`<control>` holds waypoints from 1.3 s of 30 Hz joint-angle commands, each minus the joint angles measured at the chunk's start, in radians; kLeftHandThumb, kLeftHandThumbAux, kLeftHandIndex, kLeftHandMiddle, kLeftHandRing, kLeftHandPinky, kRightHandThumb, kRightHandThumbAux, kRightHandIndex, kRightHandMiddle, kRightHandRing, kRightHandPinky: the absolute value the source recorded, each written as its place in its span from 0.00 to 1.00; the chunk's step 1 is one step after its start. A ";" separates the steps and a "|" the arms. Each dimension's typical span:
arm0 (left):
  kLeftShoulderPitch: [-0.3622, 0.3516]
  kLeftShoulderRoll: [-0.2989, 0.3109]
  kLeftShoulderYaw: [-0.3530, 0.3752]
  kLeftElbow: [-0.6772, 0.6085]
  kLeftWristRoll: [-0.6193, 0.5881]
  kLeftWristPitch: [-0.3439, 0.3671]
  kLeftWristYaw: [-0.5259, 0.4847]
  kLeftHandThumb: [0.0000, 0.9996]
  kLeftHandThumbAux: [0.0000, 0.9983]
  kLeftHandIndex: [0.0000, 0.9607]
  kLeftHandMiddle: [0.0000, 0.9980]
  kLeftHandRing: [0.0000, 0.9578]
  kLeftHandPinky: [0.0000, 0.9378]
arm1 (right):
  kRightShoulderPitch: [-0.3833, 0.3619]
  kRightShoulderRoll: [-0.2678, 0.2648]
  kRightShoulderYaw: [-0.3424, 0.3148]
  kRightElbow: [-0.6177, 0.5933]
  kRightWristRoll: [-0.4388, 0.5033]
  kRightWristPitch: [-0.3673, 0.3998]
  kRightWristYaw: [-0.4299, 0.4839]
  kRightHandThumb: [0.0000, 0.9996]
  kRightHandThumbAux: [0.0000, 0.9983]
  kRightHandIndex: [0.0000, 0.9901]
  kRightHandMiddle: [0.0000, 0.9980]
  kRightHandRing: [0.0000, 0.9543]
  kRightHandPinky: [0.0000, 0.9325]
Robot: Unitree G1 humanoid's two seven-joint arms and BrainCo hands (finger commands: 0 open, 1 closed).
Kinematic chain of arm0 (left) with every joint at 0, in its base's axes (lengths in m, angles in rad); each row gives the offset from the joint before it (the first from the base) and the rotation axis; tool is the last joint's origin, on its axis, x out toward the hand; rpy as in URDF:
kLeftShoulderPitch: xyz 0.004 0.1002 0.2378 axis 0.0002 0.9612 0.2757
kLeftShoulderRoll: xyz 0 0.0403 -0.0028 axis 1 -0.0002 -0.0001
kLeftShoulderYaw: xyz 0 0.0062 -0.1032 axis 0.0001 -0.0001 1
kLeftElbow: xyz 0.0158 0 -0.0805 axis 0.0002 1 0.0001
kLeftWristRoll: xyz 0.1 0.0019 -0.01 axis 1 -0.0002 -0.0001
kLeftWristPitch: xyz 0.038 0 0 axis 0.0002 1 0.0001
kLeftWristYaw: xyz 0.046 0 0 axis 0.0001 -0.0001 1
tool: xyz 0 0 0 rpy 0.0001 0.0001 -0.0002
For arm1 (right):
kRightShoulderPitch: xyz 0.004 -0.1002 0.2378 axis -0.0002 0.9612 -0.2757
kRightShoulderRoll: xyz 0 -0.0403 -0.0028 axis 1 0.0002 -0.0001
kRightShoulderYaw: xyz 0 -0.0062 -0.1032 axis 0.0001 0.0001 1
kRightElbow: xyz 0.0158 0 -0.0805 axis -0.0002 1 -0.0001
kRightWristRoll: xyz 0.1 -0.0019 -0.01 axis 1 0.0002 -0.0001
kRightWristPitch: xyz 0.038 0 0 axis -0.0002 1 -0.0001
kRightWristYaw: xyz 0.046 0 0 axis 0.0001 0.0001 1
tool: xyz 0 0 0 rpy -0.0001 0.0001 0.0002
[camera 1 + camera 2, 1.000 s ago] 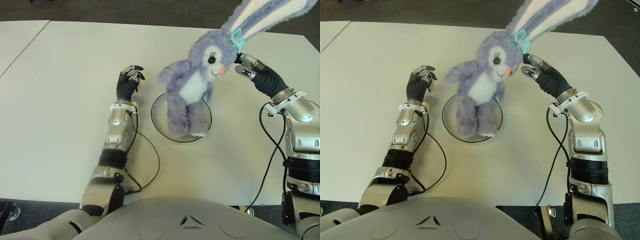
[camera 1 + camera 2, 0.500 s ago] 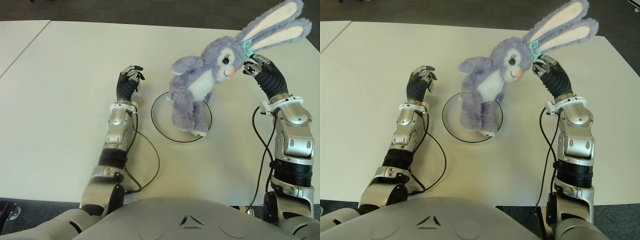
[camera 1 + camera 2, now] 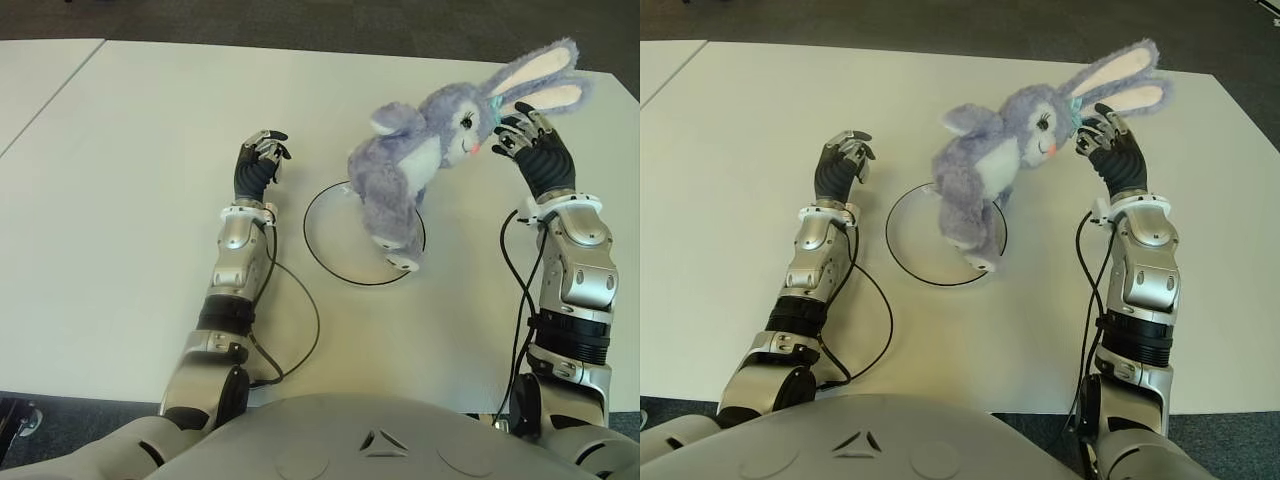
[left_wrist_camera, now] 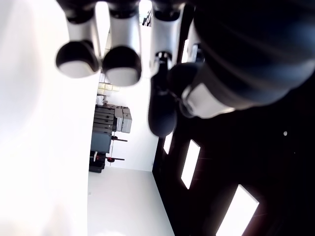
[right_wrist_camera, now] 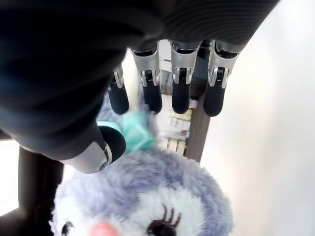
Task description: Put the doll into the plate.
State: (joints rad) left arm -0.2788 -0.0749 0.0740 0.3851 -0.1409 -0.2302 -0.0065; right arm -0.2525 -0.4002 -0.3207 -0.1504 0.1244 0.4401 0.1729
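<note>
We saw the doll [image 3: 415, 170], a purple plush rabbit, leaning tilted over the right part of the plate [image 3: 328, 258], feet down at the plate's right rim, head and ears slanting toward the table's [image 3: 120, 150] right edge. One foot seemed to touch the rim; we could not tell how much weight sat on the plate. The right hand [image 3: 530, 145] was just beside the doll's head, at the base of the ears near the teal bow [image 5: 135, 132]. In the right wrist view its fingers [image 5: 180, 93] hung straight and apart above the bow, thumb near the plush, clamping nothing, so we read it as released. The left hand [image 3: 258, 165] showed left of the plate, toward the table's middle, fingers curled in with nothing in them.
</note>
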 commanded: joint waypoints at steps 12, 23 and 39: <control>0.091 -0.017 0.010 0.063 -0.009 0.008 -0.019 0.71 0.71 0.46 0.89 0.93 0.92 | -0.010 0.015 -0.010 0.047 0.042 -0.007 -0.009 0.55 0.74 0.06 0.18 0.25 0.35; 0.091 -0.019 0.012 0.064 -0.001 0.002 -0.012 0.71 0.71 0.46 0.89 0.93 0.93 | -0.004 0.009 -0.011 0.059 0.055 -0.022 0.016 0.50 0.74 0.04 0.17 0.26 0.37; 0.092 -0.021 0.011 0.065 0.000 0.005 -0.012 0.71 0.71 0.46 0.89 0.93 0.93 | 0.007 0.027 -0.023 0.047 0.089 0.004 0.001 0.49 0.70 0.07 0.16 0.23 0.34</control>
State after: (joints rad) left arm -0.2790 -0.0749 0.0812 0.3849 -0.1383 -0.2299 -0.0168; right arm -0.2542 -0.3856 -0.3366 -0.1052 0.1978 0.4286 0.1804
